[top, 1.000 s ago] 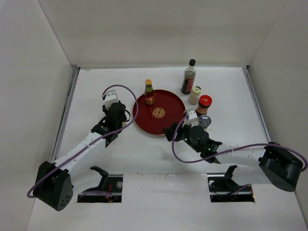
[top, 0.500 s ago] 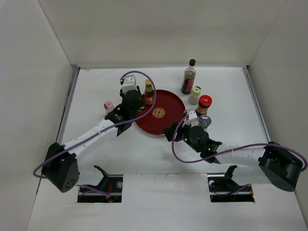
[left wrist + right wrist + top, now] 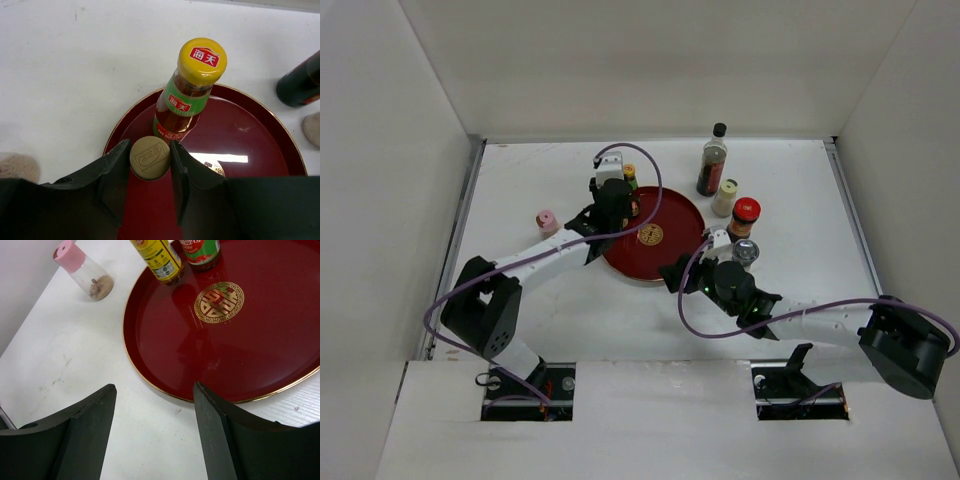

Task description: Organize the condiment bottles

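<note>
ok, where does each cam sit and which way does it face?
Top external: above and behind the bases, looking down on the table; both arms show.
Left wrist: on the left arm, looking down at the tray; left gripper shut on the yellow bottle.
Right wrist: low, facing across the tray to the pink jar; open right gripper below.
Shared: all three see the tray.
</note>
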